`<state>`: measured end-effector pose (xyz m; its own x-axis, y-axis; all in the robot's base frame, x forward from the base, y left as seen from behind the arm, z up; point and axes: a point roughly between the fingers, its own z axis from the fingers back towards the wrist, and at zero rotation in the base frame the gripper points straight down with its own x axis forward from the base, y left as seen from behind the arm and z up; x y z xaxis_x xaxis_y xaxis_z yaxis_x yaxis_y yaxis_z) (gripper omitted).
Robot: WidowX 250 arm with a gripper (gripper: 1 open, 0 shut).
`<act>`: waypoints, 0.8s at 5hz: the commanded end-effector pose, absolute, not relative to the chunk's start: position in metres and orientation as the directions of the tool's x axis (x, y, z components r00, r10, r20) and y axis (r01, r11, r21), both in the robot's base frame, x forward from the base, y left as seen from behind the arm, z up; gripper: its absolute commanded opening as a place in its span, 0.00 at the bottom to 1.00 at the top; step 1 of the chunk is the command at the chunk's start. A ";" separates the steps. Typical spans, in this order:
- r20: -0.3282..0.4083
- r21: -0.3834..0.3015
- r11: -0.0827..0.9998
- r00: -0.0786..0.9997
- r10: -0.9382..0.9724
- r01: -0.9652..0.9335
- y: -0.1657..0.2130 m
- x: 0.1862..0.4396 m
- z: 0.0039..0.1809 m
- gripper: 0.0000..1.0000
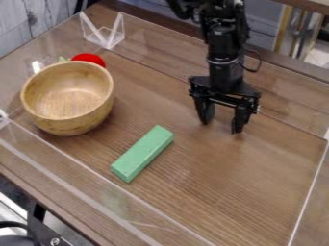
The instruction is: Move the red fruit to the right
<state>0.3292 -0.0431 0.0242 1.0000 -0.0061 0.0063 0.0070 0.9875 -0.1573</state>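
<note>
The red fruit [88,60] is small, round and glossy, and peeks out from behind the far rim of the wooden bowl [67,97] at the left of the table. Its lower part is hidden by the bowl. My gripper [225,122] hangs from the black arm well to the right of the fruit, just above the wood. It is open, its dark fingers [205,113] spread apart and nothing between them.
A flat green rectangular block [142,153] lies in front of the bowl, left of and nearer than my gripper. Clear plastic walls [103,31] edge the wooden table [244,192] on all sides.
</note>
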 end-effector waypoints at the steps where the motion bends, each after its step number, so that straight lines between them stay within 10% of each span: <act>1: 0.084 -0.158 0.987 0.996 0.015 -0.002 -0.042 0.345 0.053 1.00; 4: 0.111 -0.152 0.988 0.993 0.050 -0.033 -0.028 0.339 0.051 1.00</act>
